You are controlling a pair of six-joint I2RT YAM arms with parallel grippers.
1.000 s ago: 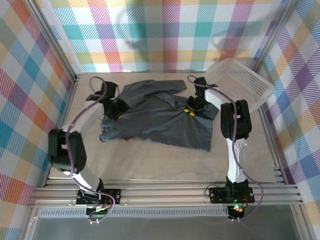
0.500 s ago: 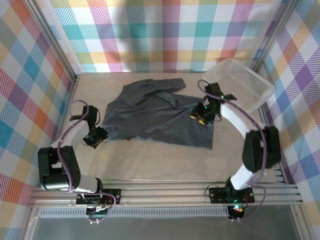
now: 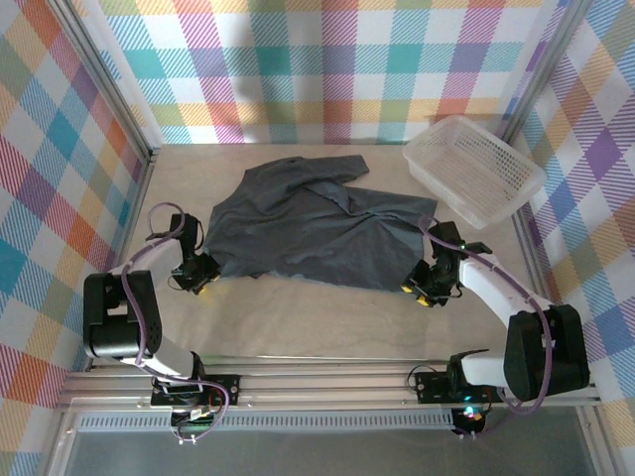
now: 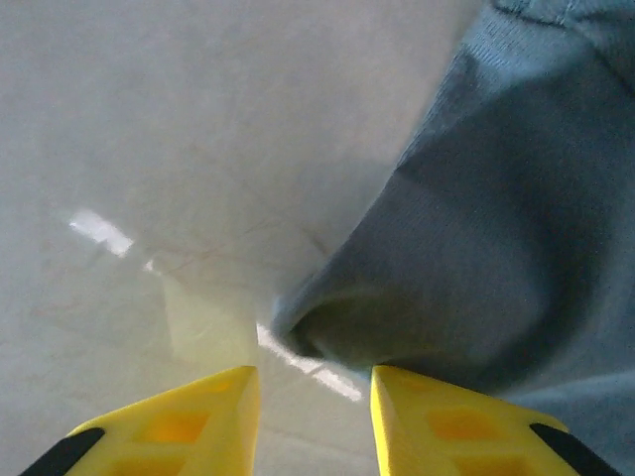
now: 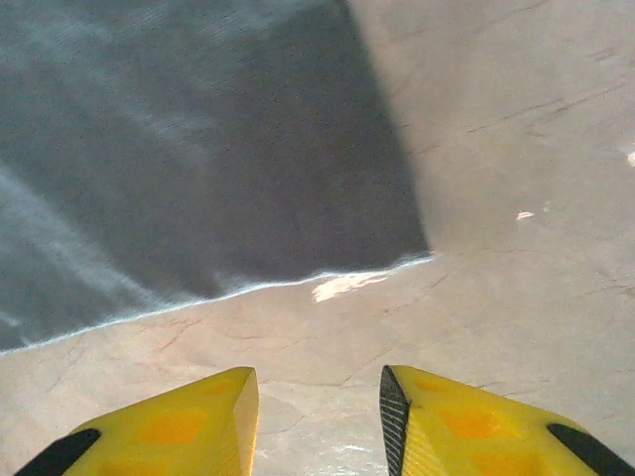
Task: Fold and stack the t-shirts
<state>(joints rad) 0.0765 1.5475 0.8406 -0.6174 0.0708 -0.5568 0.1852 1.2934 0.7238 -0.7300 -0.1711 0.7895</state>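
A dark charcoal-grey t-shirt (image 3: 316,226) lies rumpled and spread across the middle of the table. My left gripper (image 3: 197,275) is low at the shirt's near-left corner, open, with that curled corner (image 4: 327,332) just ahead of its yellow fingertips (image 4: 198,421). My right gripper (image 3: 417,292) is down at the shirt's near-right corner, open and empty. The shirt's hem (image 5: 298,283) lies just beyond its yellow fingers (image 5: 466,426), with bare table between them.
A white perforated plastic basket (image 3: 474,171) stands at the back right, apart from the shirt. Plaid walls close off the back and both sides. The near strip of beige tabletop (image 3: 317,322) is bare. Aluminium rails run along the front edge.
My right gripper has swung from the shirt's right middle down to its near-right corner. The left gripper has moved down to the near-left corner. The shirt's right side lies flatter.
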